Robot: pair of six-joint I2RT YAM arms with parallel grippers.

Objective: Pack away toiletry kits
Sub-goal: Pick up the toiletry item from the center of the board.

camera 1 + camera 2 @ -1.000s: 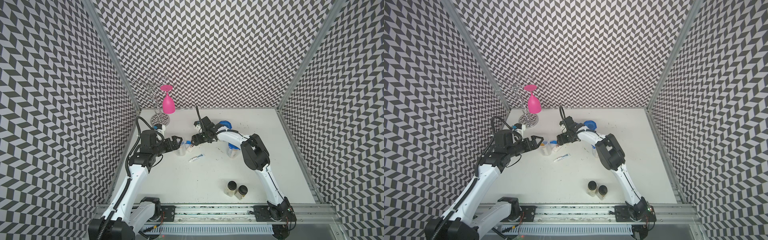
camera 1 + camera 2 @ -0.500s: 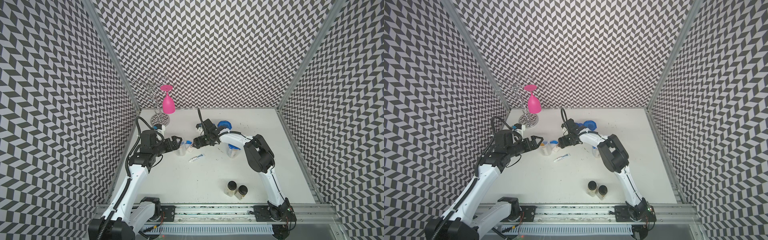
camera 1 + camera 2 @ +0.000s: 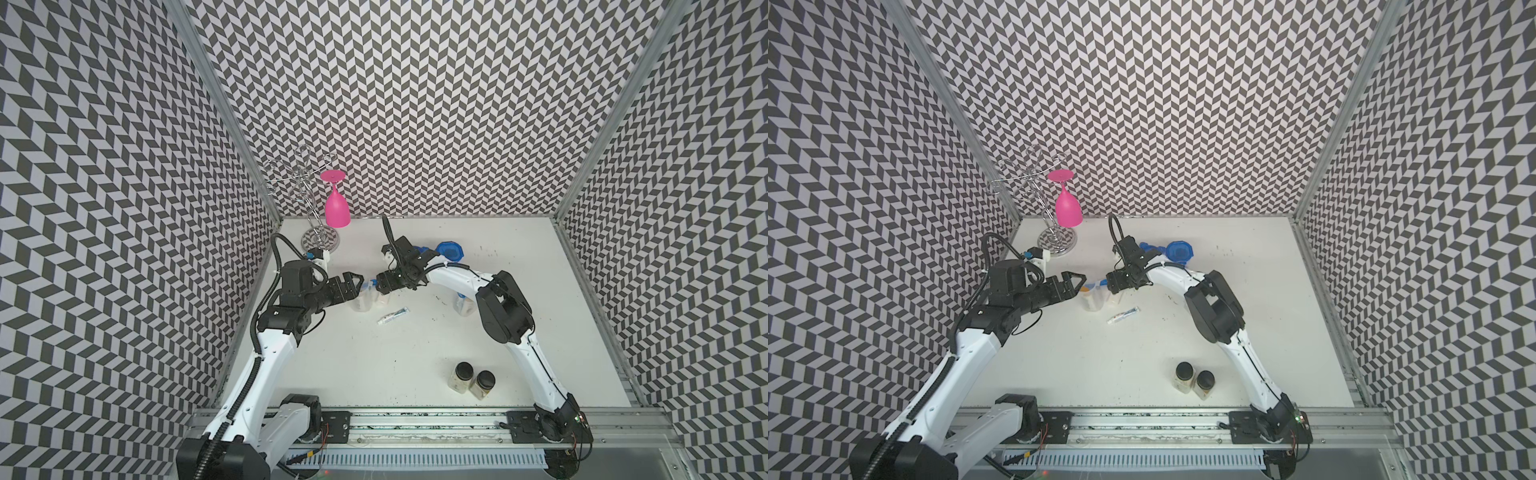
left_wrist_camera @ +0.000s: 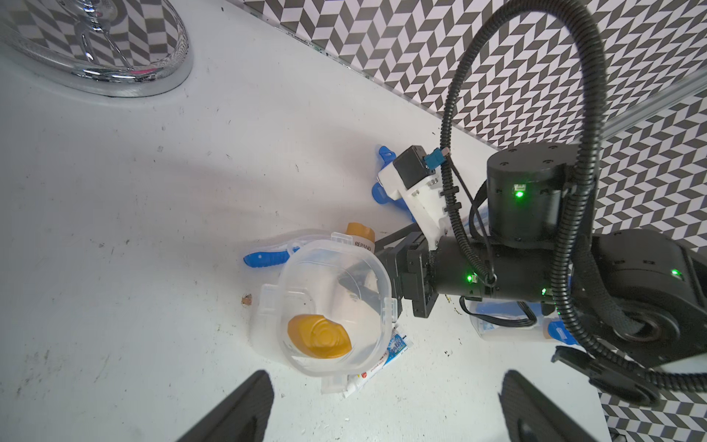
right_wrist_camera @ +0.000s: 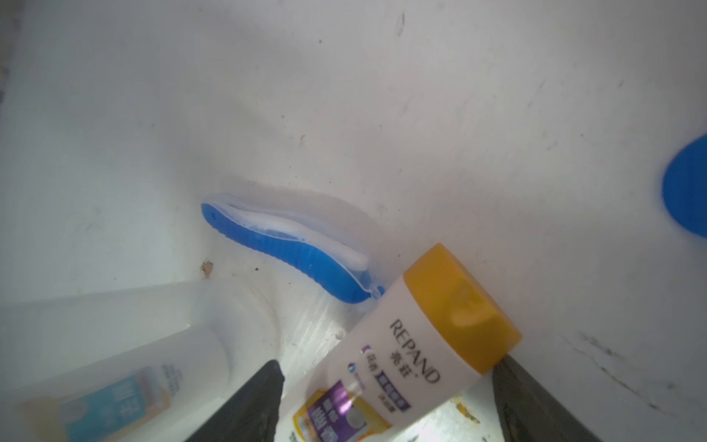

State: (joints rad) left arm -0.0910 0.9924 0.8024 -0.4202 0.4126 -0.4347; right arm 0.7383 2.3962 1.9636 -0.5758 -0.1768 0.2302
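Note:
Two open clear tubs stand side by side mid-table; the left tub (image 3: pixel 358 300) holds a gold-capped white bottle (image 4: pixel 319 340). My right gripper (image 3: pixel 380 286) reaches over the right tub (image 3: pixel 382 300) and is closing on a second white bottle (image 5: pixel 428 336), which sits aslant between its fingers (image 5: pixel 535 405). A blue toothbrush (image 5: pixel 290 252) lies on the table beside the bottle. My left gripper (image 3: pixel 357 279) hovers open just left of the tubs, with nothing between its fingers (image 4: pixel 237 413). A toothpaste tube (image 3: pixel 392 316) lies on the table in front of the tubs.
Two blue lids (image 3: pixel 451 250) lie behind the right arm, and a third tub (image 3: pixel 464 305) stands partly hidden under its forearm. Two black-capped jars (image 3: pixel 471 379) stand near the front. A pink wine glass (image 3: pixel 336 205) hangs on a chrome rack (image 3: pixel 319 239) at back left.
My right gripper has edged left toward the tubs, and its elbow has swung left. The left arm has not moved.

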